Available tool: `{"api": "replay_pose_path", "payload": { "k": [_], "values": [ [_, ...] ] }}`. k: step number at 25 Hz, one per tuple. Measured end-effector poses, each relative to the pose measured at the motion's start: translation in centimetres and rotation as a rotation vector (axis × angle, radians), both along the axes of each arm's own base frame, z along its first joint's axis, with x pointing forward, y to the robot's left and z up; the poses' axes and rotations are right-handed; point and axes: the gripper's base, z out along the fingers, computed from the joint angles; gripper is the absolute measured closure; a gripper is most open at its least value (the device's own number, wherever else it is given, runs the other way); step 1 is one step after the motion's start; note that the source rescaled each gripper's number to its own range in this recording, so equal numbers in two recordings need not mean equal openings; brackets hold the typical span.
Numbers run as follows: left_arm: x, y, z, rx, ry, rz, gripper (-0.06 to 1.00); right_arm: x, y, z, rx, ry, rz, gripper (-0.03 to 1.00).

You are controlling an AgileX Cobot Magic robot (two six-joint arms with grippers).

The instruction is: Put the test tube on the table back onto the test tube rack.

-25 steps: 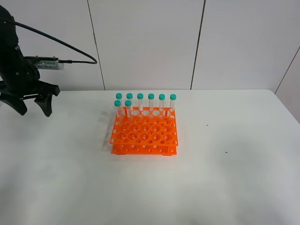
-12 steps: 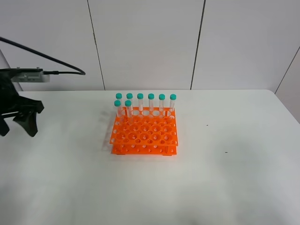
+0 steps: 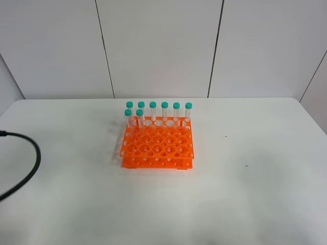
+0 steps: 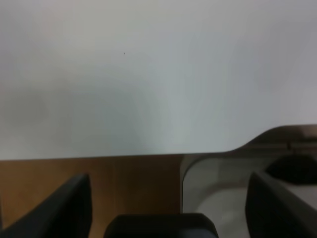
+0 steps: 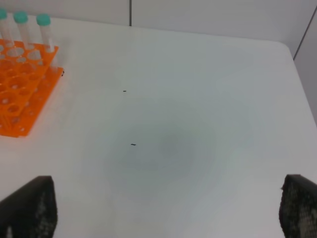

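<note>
- We see a large plain white matte table (image 3: 245, 204) from a high camera, with a bright orange plastic test tube rack (image 3: 157, 145) full of round holes standing near its middle.
- Eight slim clear plastic test tubes with teal-green caps stand upright in the rack: six in a row (image 3: 159, 111) along the 12 o'clock edge, and two more just in front of that row at the 9 o'clock end.
- One of those two, a clear tube with a teal cap (image 3: 140, 119), sits one hole in from the rack's 9 o'clock edge.
- No tube lies loose on the tabletop; we cannot tell which of the look-alike tubes is the task's own.
- A black cable (image 3: 28, 168) curves in at the table's 9 o'clock edge.
- Our left gripper (image 4: 168, 208) shows only in its wrist camera, dark fingers spread wide, grasping nothing, over the table's edge.
- Our right gripper (image 5: 168, 210) likewise stands released and empty, its dark fingertips (image 5: 30, 207) far apart above bare tabletop, the rack well off to one side.
</note>
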Motion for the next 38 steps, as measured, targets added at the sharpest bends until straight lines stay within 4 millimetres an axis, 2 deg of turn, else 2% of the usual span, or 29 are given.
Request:
{"api": "replay_pose_path", "payload": {
  "k": [3, 9, 18, 24, 27, 38],
  "values": [
    [-2.5, 0.1, -0.4, -0.008, -0.112, -0.001, -0.06, 0.0, 0.0, 0.0, 0.0, 0.0, 0.0, -0.03],
    [-5.8, 0.2, 1.0, -0.008, -0.361, -0.004, -0.06, 0.0, 0.1, 0.0, 0.005, 0.0, 0.004, -0.03],
    [-8.2, 0.3, 1.5, -0.011, -0.516, -0.004, -0.06, 0.0, 0.1, 0.0, 0.005, 0.0, 0.004, -0.03],
    [-10.5, 0.4, 1.7, -0.016, -0.671, -0.003, -0.06, 0.0, 0.1, 0.0, 0.005, 0.0, 0.004, -0.03],
    [-11.1, 0.4, 1.7, -0.016, -0.704, -0.004, -0.06, 0.0, 0.1, 0.0, 0.005, 0.0, 0.004, -0.03],
    [-11.1, 0.4, 1.7, -0.019, -0.704, -0.005, -0.06, 0.0, 0.1, 0.0, 0.005, 0.0, 0.004, -0.03]
  ]
}}
